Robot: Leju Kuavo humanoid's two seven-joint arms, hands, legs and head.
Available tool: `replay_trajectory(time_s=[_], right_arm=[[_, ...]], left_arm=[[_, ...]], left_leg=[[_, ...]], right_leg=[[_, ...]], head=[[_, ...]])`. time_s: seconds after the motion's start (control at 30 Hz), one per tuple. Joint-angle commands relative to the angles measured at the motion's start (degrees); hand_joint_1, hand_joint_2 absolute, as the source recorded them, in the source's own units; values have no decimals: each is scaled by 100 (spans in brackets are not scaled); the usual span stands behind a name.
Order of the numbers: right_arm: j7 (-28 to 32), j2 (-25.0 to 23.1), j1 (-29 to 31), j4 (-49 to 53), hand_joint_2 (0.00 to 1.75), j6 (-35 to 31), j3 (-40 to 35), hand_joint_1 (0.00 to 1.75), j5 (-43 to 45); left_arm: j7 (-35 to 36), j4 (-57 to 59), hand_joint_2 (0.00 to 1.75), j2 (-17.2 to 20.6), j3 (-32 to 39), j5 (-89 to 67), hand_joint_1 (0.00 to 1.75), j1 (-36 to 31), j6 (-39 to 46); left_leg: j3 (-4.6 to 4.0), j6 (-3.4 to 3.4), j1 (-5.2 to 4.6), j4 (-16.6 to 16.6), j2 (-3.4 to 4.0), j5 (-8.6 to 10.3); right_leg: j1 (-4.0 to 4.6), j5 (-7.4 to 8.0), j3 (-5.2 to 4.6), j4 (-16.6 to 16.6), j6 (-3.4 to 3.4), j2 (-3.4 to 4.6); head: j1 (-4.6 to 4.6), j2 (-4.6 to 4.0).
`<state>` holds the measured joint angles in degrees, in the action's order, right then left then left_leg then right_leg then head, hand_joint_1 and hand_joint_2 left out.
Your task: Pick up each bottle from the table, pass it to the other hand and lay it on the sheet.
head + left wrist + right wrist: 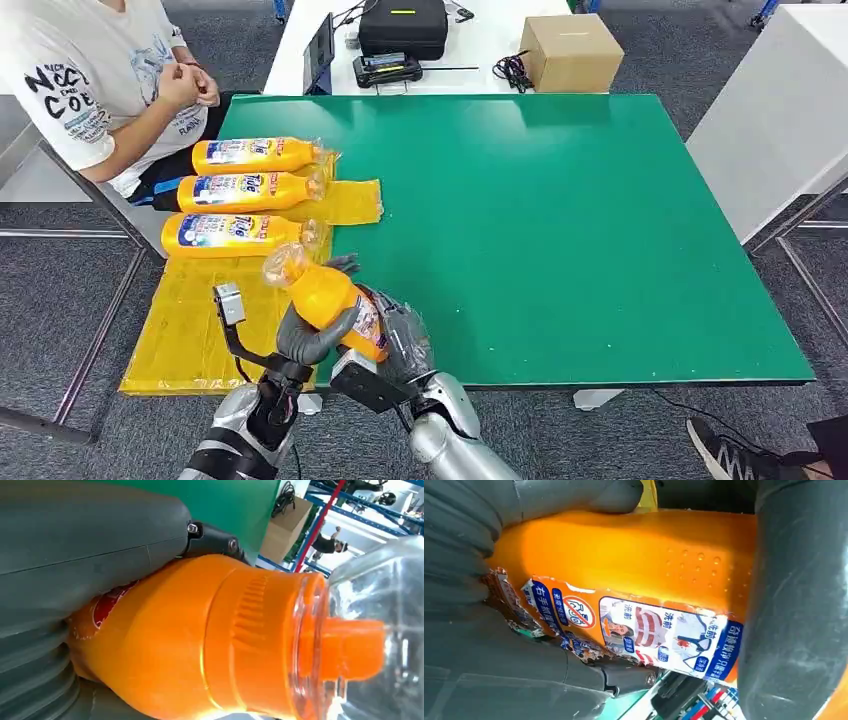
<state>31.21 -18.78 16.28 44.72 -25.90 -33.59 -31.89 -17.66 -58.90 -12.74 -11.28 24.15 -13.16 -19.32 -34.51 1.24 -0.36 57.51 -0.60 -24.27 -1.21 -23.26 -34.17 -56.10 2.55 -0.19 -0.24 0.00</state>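
An orange detergent bottle (325, 295) with a clear cap is held tilted above the table's front left edge, cap pointing toward the sheet. My left hand (315, 335) wraps its neck end and my right hand (400, 345) grips its base end; both hold it. Up close, the bottle (200, 645) lies under my left hand (75, 545), and the labelled body (634, 565) sits in my right hand (484, 645). Three matching bottles (255, 155), (245, 190), (235, 233) lie side by side on the yellow sheet (200, 310).
The green table (560, 220) stretches to the right. A person (100, 80) sits at the far left corner with hands together. Beyond the table are a cardboard box (570, 50) and a black case (403, 25). A white table (770, 110) stands at the right.
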Motion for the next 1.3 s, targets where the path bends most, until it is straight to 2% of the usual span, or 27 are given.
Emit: replay_trajectory(time_s=[0.03,0.13,0.2,0.33,0.37,0.4,0.43,0.47,0.63,0.83,1.03,1.2,1.3], right_arm=[[-76,-119,253,-762,175,115,-341,175,-68],[-89,-101,228,-697,175,111,-257,175,-63],[-102,-100,211,-637,175,43,-191,166,-51],[-102,-93,225,-631,175,51,-188,166,-51],[-112,-104,203,-598,175,27,-140,52,-8],[-103,-116,166,-519,175,-66,-63,0,34],[-108,-122,124,-390,175,-94,20,0,140],[-158,-108,118,-290,0,14,53,0,198],[-247,-26,-9,277,0,103,232,0,371],[-254,312,-520,2443,0,657,614,0,1247],[-170,410,-686,3057,0,970,575,0,1565],[-178,405,-703,3132,0,963,554,0,1559],[163,389,-877,3672,0,1031,582,0,1989]], left_arm=[[-177,-16,175,-7,-55,74,175,-211,-80],[-220,-189,175,-13,-38,-9,175,-160,21],[-249,-243,175,-13,-20,-67,175,-145,98],[-247,-245,175,-5,-11,-63,175,-150,99],[-267,-251,175,-8,0,-75,175,-145,128],[-318,-286,175,-13,35,-139,175,-130,240],[-366,-351,175,-6,70,-209,175,-109,329],[-395,-422,175,1,123,-246,175,-85,411],[-506,-599,175,41,260,-482,175,-61,699],[-948,-635,175,151,742,-1300,175,-233,1583],[-1122,-335,175,166,1050,-1477,175,-422,1874],[-1147,-308,175,192,1093,-1500,175,-453,1894],[-1569,-380,175,250,1207,-2203,175,-569,2617]], left_leg=[[7,-6,5,1,1,-3],[4,-6,3,2,-2,-3],[7,-8,9,5,-2,-5],[3,-6,5,4,-3,-3],[13,-10,12,7,-1,-8],[7,-8,8,4,-2,-5],[4,-6,6,3,-2,-3],[5,-7,8,4,-2,-4],[6,-8,10,7,3,-8],[2,-9,10,9,-6,-6],[9,-8,12,6,-9,-5],[19,-10,13,5,0,-9],[15,-10,14,7,-3,-9]], right_leg=[[6,-3,9,1,-8,-1],[4,-3,5,0,-8,-4],[10,-5,10,1,-10,-5],[7,-3,4,0,-8,-5],[13,-7,17,1,-13,-5],[9,-4,10,1,-10,-5],[7,-3,6,1,-8,-4],[9,-4,6,1,-8,-4],[11,-5,9,0,-10,0],[11,-7,5,-4,-11,-8],[13,-6,14,3,-10,-12],[14,-7,22,5,-13,-6],[15,-7,20,3,-14,-7]], head=[[0,0],[0,0],[0,0],[0,0],[0,0],[0,0],[0,0],[0,0],[2,0],[2,0],[0,0],[-2,0],[-2,0]])
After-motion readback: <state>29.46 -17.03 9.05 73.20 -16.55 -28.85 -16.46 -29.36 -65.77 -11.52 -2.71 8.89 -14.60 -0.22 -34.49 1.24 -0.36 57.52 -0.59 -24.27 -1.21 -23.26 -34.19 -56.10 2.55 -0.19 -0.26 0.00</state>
